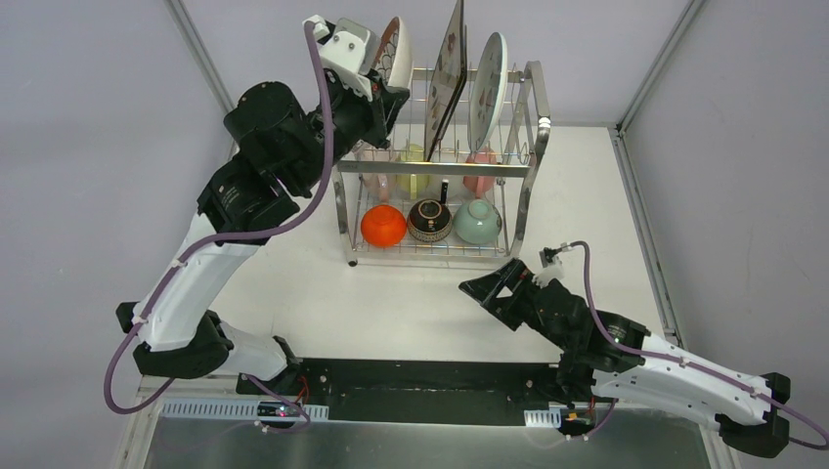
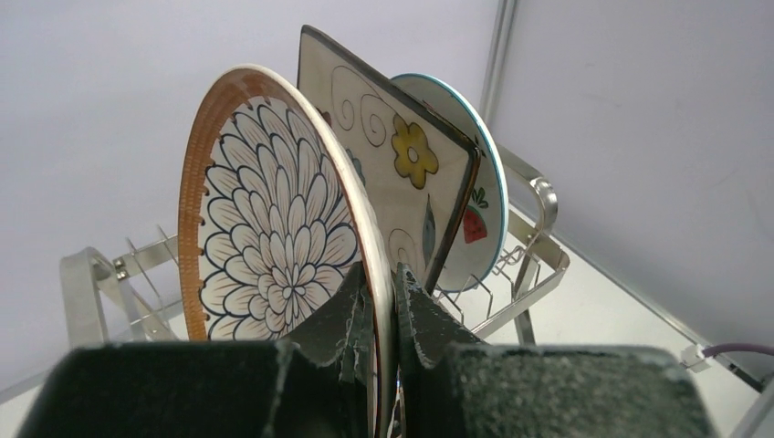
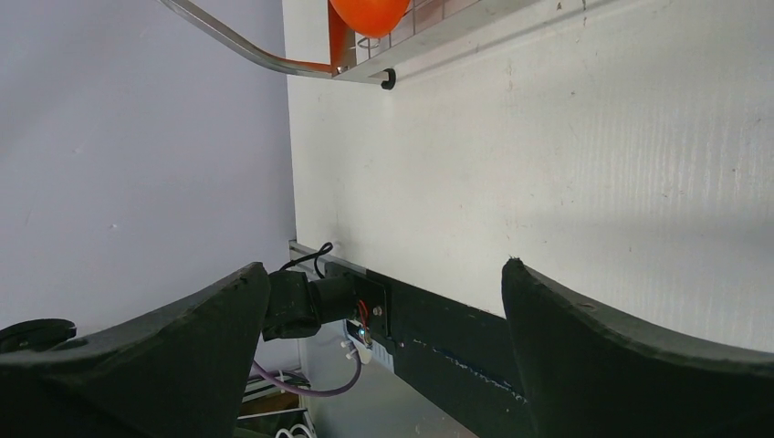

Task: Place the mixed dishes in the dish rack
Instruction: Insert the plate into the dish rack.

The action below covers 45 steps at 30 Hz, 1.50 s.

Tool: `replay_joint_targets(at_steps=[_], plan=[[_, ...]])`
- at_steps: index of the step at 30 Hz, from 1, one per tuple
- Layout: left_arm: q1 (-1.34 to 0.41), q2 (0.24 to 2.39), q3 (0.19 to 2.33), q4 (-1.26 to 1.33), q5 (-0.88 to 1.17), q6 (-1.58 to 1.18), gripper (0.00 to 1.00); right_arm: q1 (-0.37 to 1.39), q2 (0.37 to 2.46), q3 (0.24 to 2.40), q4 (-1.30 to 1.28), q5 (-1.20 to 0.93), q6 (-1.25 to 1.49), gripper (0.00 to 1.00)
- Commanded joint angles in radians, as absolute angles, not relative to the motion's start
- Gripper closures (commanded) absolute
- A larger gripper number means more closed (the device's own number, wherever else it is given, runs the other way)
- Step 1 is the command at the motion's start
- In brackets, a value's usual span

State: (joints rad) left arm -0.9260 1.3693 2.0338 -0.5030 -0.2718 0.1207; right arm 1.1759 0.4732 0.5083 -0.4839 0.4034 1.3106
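Right claw released, jaws spread wide, nothing between them, low over the white surface, a short gap from the front rail of the dish rack. Lower tier, front row: orange bowl, brown bowl, mint bowl, side by side and close together. Pastel cups sit behind them under the upper level. In the upper slots, square floral plate and white strawberry plate stand on edge, a narrow gap between. Left claw clenched on the rim of the brown-rimmed petal-pattern plate, upright at the rack's left end just beside the square plate; cannot tell if its lower edge sits in a slot
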Motion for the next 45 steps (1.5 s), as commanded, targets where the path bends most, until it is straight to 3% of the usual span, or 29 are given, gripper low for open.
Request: replay_joint_targets(at_steps=[1,12,24,45], plan=[[-0.869,1.351,2.131,-0.404,-0.136,0.017,1.0,1.175,0.482,0.542,-0.477,0.401,1.293,0.0],[-0.707,1.424,2.237,-0.409,0.018,-0.166,1.0,1.175,0.51,0.55,-0.471,0.388,1.3,0.0],[-0.525,1.468,2.219,-0.319,0.166,-0.408,1.0,1.175,0.51,0.542,-0.467,0.385,1.307,0.0],[-0.452,1.558,2.234,-0.196,0.25,-0.541,1.0,1.175,0.482,0.54,-0.49,0.387,1.312,0.0]])
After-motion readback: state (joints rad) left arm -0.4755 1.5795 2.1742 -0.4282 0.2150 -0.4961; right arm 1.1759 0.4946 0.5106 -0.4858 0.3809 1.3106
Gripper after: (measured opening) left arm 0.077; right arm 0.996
